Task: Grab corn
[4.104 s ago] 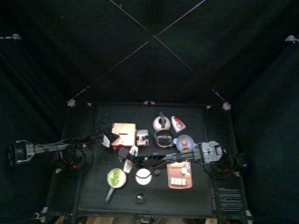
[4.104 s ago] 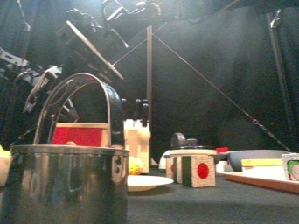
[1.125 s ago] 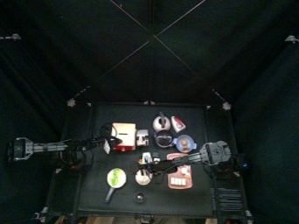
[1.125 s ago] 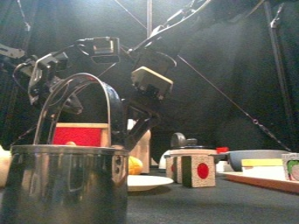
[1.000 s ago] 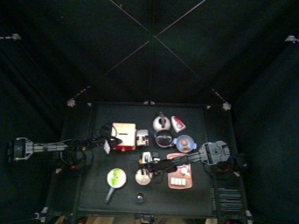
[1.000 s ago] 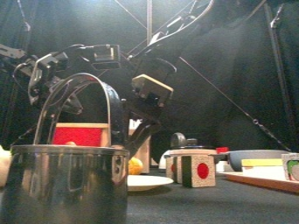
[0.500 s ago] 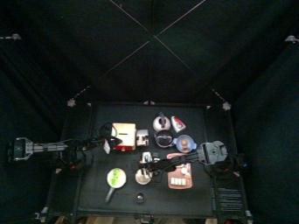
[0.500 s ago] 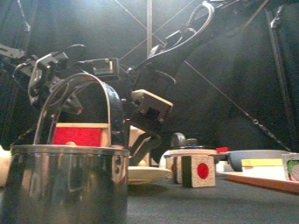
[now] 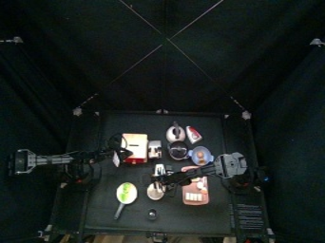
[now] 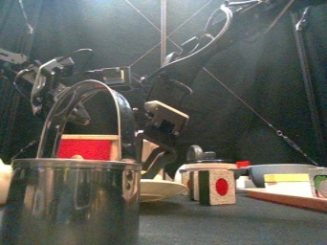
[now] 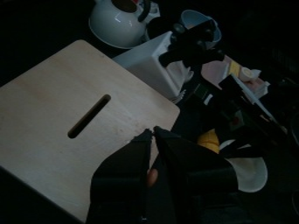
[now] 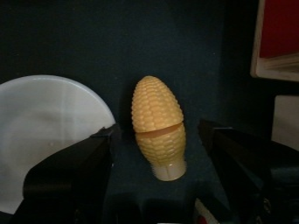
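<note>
Tabletop (image 9: 95,204): black, crowded with small items. White plate (image 12: 47,136) lies just beside the corn. Right gripper (image 12: 158,157) is lowered with jaws spread wide, one on each side of the corn (image 12: 158,122), not clamping it. Corn lies on the tabletop, lengthwise between the jaws. Left gripper (image 11: 149,171) rests over a wooden board (image 11: 76,122); whether it is moving cannot be told.

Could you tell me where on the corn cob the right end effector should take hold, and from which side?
Probably across the corn cob at its thick middle, coming straight from above. It lies flat beside the white plate, and the right end effector already straddles it with open jaws on either flank.
</note>
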